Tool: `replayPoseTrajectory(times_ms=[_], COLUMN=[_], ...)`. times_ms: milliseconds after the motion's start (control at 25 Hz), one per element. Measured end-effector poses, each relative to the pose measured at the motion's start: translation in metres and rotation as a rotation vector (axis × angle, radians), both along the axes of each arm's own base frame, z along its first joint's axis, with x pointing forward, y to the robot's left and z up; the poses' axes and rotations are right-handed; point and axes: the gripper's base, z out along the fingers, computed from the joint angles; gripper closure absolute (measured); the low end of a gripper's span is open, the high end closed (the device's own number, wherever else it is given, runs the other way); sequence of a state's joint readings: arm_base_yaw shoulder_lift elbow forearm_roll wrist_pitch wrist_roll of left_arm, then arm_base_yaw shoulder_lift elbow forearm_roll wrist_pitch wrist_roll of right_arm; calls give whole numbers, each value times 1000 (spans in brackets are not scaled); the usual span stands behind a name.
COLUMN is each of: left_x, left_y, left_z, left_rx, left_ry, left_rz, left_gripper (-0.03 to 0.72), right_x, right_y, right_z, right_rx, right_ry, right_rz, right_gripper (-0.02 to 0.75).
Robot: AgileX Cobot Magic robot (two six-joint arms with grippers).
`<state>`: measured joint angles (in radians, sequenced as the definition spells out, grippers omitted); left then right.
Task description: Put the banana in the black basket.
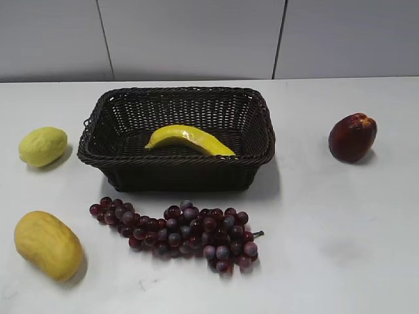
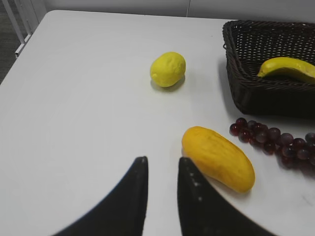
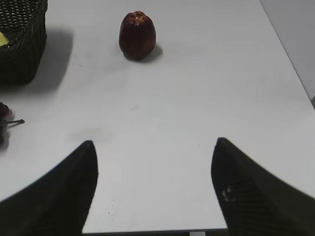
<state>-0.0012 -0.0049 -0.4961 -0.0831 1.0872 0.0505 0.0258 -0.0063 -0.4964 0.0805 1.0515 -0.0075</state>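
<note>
**Operator:** Report position of the banana [image 1: 188, 139].

**Technician:** It lies inside the black basket [image 1: 175, 167], resting on the woven floor, its right end leaning toward the front wall. Nothing grips it. The left wrist view confirms it behind the basket's near rim.

**Operator:** Claw status?

**Technician:** The left claw [image 2: 161, 173] hangs over bare table [image 1: 340, 229] with its fingers set narrow, a slim gap between them, holding nothing. The right claw [image 3: 155, 160] is spread wide and empty. Neither appears in the exterior view, so both sit well back from the basket.

**Operator:** Other items?

**Technician:** Lemon [image 1: 42, 146] left of the basket, yellow-orange oval fruit [image 1: 48, 245] at front left, grapes [image 1: 180, 233] just in front of the basket, dark red apple [image 1: 352, 137] at right. All rest on the table, apart from the basket.

**Operator:** Step in hand?

**Technician:** Judged from the layout, placement looks complete. The next move calls only for keeping both arms clear of the basket.
</note>
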Motion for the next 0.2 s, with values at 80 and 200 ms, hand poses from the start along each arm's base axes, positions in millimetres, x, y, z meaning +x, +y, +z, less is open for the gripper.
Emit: replayPoseTrajectory(times_ms=[80, 200], left_x=[0, 0], left_y=[0, 0], left_z=[0, 0], left_rx=[0, 0], left_ry=[0, 0], left_rz=[0, 0], left_gripper=[486, 486], right_x=[0, 0], right_y=[0, 0], right_z=[0, 0], right_rx=[0, 0], right_ry=[0, 0], right_rz=[0, 0], right_gripper=[166, 166])
